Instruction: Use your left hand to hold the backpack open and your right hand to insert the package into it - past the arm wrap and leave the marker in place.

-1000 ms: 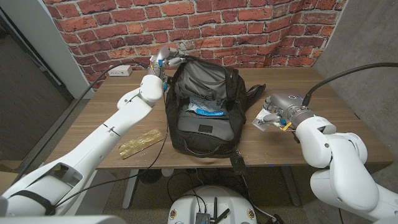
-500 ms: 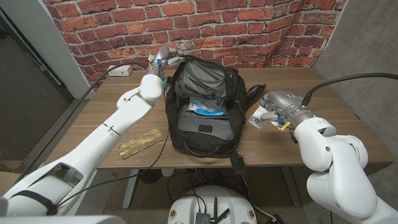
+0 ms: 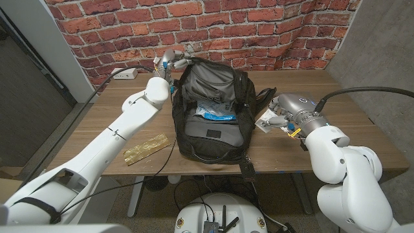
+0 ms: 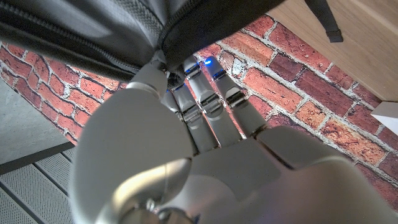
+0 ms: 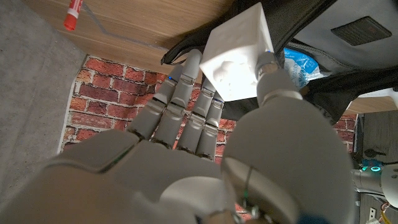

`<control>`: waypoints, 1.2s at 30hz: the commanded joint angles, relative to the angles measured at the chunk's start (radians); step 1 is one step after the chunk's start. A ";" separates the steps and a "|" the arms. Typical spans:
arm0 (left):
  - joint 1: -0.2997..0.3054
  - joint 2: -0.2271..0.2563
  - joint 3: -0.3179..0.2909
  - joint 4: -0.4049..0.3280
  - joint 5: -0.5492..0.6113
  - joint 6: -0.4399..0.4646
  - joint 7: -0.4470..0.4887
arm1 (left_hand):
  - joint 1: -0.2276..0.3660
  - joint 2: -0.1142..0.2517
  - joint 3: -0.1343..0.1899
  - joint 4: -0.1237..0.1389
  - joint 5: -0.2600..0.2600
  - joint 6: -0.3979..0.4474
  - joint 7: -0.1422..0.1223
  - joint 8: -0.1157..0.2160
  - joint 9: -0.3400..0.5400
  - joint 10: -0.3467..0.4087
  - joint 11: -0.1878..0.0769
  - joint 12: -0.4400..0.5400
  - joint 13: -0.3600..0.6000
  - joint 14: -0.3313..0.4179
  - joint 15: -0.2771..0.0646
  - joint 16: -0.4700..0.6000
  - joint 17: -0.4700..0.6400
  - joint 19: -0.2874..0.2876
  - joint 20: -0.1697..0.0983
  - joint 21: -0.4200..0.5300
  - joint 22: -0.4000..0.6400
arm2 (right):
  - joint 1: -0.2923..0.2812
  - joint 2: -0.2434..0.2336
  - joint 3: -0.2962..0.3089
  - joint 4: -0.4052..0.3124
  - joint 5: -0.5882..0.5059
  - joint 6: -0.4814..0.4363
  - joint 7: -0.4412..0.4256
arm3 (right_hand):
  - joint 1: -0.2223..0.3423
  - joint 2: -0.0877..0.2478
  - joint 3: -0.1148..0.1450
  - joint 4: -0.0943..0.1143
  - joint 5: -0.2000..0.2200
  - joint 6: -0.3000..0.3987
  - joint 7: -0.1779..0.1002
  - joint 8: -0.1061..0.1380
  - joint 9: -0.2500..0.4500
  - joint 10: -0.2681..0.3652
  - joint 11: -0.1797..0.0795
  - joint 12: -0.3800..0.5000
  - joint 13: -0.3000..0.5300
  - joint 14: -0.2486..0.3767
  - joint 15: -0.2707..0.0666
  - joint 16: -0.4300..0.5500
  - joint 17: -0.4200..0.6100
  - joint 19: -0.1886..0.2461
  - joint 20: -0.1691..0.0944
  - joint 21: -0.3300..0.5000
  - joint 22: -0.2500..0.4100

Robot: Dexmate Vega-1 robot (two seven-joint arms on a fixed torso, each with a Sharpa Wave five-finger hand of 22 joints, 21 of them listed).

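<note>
The black backpack [image 3: 213,120] stands open in the middle of the table. My left hand [image 3: 173,59] grips its top rim at the far left corner; in the left wrist view the fingers [image 4: 199,93] hook the zipper edge [image 4: 180,34]. Inside lies the blue and white arm wrap [image 3: 217,113]. My right hand [image 3: 281,111] holds the white package [image 3: 266,123] just right of the backpack, above the table. In the right wrist view the package [image 5: 239,53] is pinched between thumb and fingers, with the bag's opening [image 5: 323,43] and the arm wrap [image 5: 297,64] beyond. A red marker [image 5: 73,14] lies on the wood.
A flat gold packet [image 3: 147,149] lies on the table left of the backpack, near the front edge. A white power strip [image 3: 126,73] sits at the back left by the brick wall. A black strap [image 3: 248,167] hangs over the table's front edge.
My right hand has carried the package a little to the left, closer to the backpack's right side. The left hand and the bag have stayed put.
</note>
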 commanded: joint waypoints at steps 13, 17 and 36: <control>0.016 0.001 -0.001 -0.013 -0.034 0.000 0.025 | 0.001 0.008 0.010 0.002 0.004 0.001 0.005 0.002 0.006 0.017 0.008 0.008 0.005 0.022 -0.010 0.005 0.005 0.014 -0.110 -0.003 0.003 | -0.029 0.097 0.015 0.017 0.063 0.183 -0.099 | 0.059 0.063 0.011 0.009 0.008 0.018 -0.002 0.003 0.002 0.065 -0.060 -0.002 0.004 0.010 -0.126 -0.007 0.004 0.007 -0.092 0.002 0.003; 0.019 0.003 -0.002 -0.015 -0.037 -0.008 0.026 | 0.002 0.008 0.010 0.002 0.004 0.001 0.005 0.002 0.006 0.019 0.008 0.009 0.005 0.022 -0.010 0.005 0.004 0.014 -0.110 -0.003 0.003 | -0.027 0.103 0.007 0.022 0.076 0.191 -0.117 | 0.059 0.063 0.011 0.010 0.009 0.021 -0.003 0.003 0.002 0.065 -0.060 -0.004 0.005 0.009 -0.123 -0.010 0.004 0.006 -0.092 0.002 0.003; 0.039 -0.007 -0.016 -0.023 -0.058 -0.025 0.044 | 0.004 0.008 0.010 0.001 0.004 0.000 0.006 0.000 0.006 0.019 0.009 0.009 0.005 0.022 -0.010 0.005 0.005 0.016 -0.110 -0.004 0.003 | 0.004 0.103 -0.066 0.058 0.099 0.220 -0.194 | 0.069 0.068 0.012 0.008 0.013 0.025 -0.006 0.002 0.002 0.073 -0.059 -0.008 0.006 0.011 -0.125 -0.016 0.009 0.008 -0.094 0.002 0.003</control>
